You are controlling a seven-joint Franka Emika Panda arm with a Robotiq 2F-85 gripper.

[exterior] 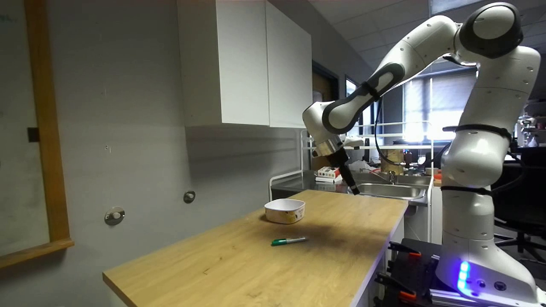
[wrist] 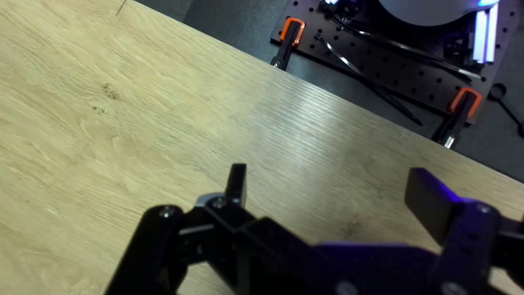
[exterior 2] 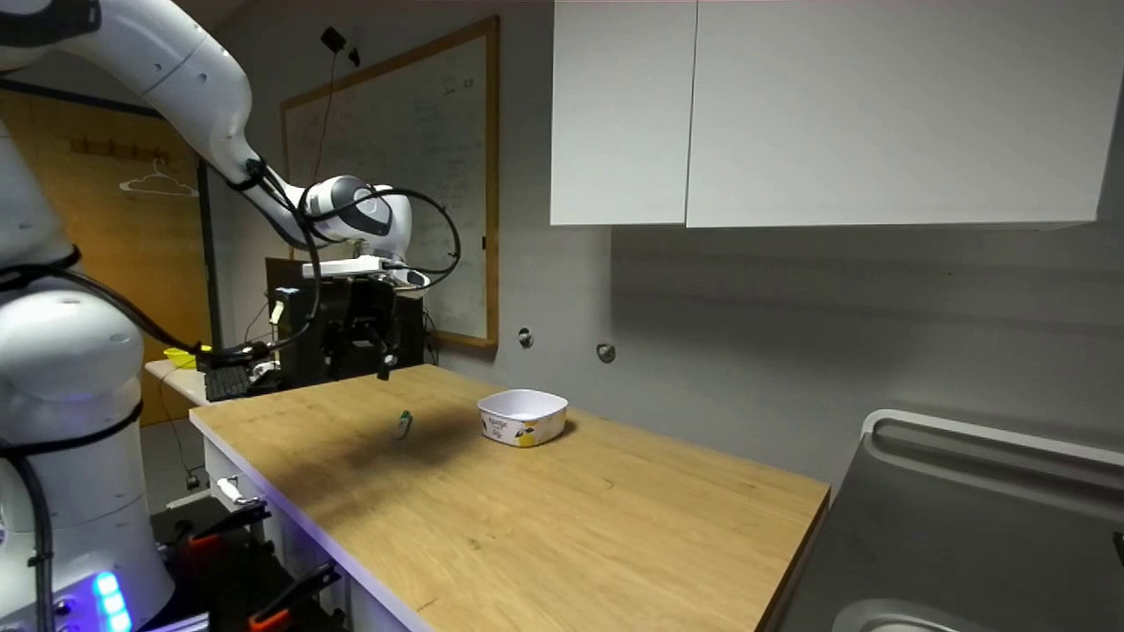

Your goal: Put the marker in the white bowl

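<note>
The marker [exterior: 289, 241] is green with a greyish-white end and lies flat on the wooden table [exterior: 239, 273]. It also shows nearly end-on in an exterior view [exterior 2: 403, 425]. The white bowl [exterior: 285, 215] stands upright on the table near the wall, a short way from the marker, and shows in an exterior view [exterior 2: 523, 423] with lemon prints on its side. My gripper [wrist: 329, 174] is open, with nothing between its fingers, above the table. In both exterior views the gripper [exterior: 355, 189] [exterior 2: 385, 364] is apart from marker and bowl. Neither shows in the wrist view.
White wall cabinets [exterior: 264, 64] hang above the table's back side. A sink [exterior: 388, 190] and a small box [exterior: 327, 172] are beyond one table end. Clamps with orange parts [wrist: 292, 32] [wrist: 464, 102] grip the table edge by the robot base.
</note>
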